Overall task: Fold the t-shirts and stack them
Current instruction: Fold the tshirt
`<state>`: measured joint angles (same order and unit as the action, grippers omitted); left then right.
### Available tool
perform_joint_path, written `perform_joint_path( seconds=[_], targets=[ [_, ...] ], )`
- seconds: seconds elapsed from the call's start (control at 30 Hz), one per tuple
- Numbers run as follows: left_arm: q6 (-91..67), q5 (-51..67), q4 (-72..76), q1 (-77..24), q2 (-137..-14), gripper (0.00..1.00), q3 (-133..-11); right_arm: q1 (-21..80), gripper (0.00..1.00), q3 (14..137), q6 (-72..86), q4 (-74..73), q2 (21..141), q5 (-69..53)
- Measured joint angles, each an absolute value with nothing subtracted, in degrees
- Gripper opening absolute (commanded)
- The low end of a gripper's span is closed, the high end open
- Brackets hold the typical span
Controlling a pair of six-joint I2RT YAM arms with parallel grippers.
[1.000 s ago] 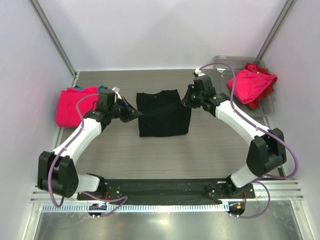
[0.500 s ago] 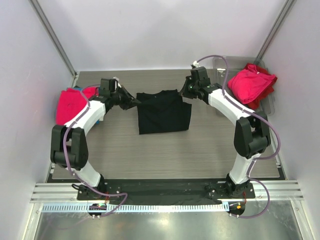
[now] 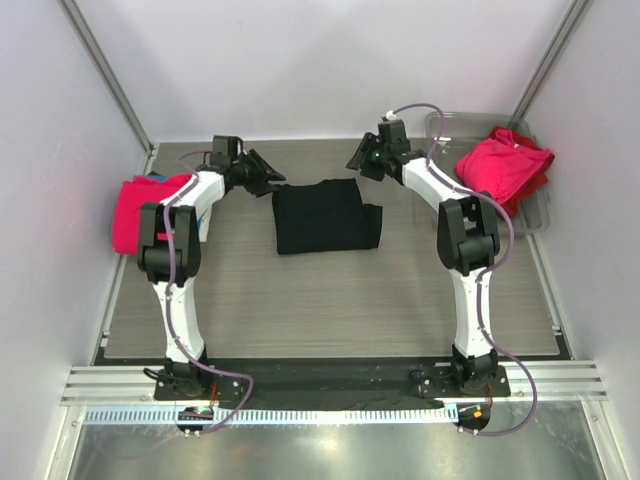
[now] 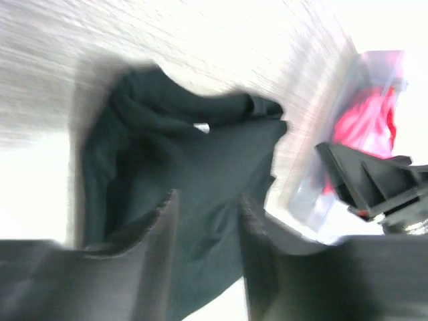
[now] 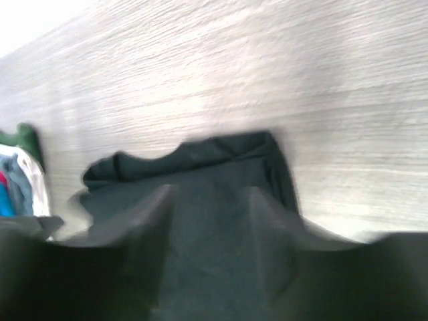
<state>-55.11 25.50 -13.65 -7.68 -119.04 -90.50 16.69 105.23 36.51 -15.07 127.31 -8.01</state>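
Note:
A black t-shirt (image 3: 327,215) lies folded into a rough rectangle in the middle of the table. My left gripper (image 3: 270,182) hovers by its far left corner, open, with nothing between its fingers (image 4: 162,224); the black t-shirt (image 4: 200,154) shows through the gap of the left gripper (image 4: 207,217). My right gripper (image 3: 356,163) is just beyond the far right corner, also open and empty; the right gripper (image 5: 210,204) looks down over the black t-shirt (image 5: 200,167). A folded pink t-shirt (image 3: 140,210) tops a pile at the left edge. Pink and red t-shirts (image 3: 503,168) lie bunched in the tray.
A clear plastic tray (image 3: 541,212) stands at the back right against the wall. Teal and green cloth (image 5: 15,170) shows under the left pile. White walls close in the table on three sides. Both arms stretch far toward the back.
Both grippers carried the shirt's far corners toward the back, then opened and let go. The black t-shirt now lies flat, and both arms are stretched further back.

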Motion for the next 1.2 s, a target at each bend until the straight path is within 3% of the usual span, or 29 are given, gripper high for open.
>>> perform_joint_path(
  seconds=[0.07, 0.13, 0.37, 0.47, 0.63, 0.83, 1.07, 1.2],
  targets=[
    [-54.35, 24.88, -13.96, -7.35, -121.71, 0.90, -92.77, 16.27, 0.69, 105.82, 36.62, -14.35, 128.42, -7.88],
    [-53.25, 23.57, -14.48, -7.20, -122.48, 0.96, -93.58, 16.10, 0.69, 105.38, 36.32, -13.89, 128.40, -7.79],
    [-47.64, 19.35, -14.90, -7.97, -120.31, 0.92, -91.66, 15.53, 0.65, 97.03, 29.91, -8.80, 124.22, -7.55],
    [-45.71, 18.31, -14.94, -9.06, -119.50, 0.92, -90.41, 14.94, 0.72, 96.95, 27.33, -8.95, 124.25, -10.35],
    [-43.59, 16.51, -15.03, -11.14, -119.50, 0.93, -88.60, 14.22, 0.64, 96.95, 24.03, -8.69, 124.66, -13.41],
    [-42.33, 14.66, -15.22, -12.08, -119.74, 0.88, -88.07, 13.96, 0.63, 96.97, 22.31, -8.64, 127.90, -14.85],
    [-40.66, 11.27, -15.31, -11.92, -120.66, 0.91, -86.67, 13.80, 0.59, 97.93, 22.11, -8.29, 131.09, -16.21],
    [-37.34, 3.14, -18.59, -12.12, -118.34, 0.77, -85.21, 13.82, 0.57, 98.15, 22.28, -7.62, 131.66, -17.04]
  ],
)
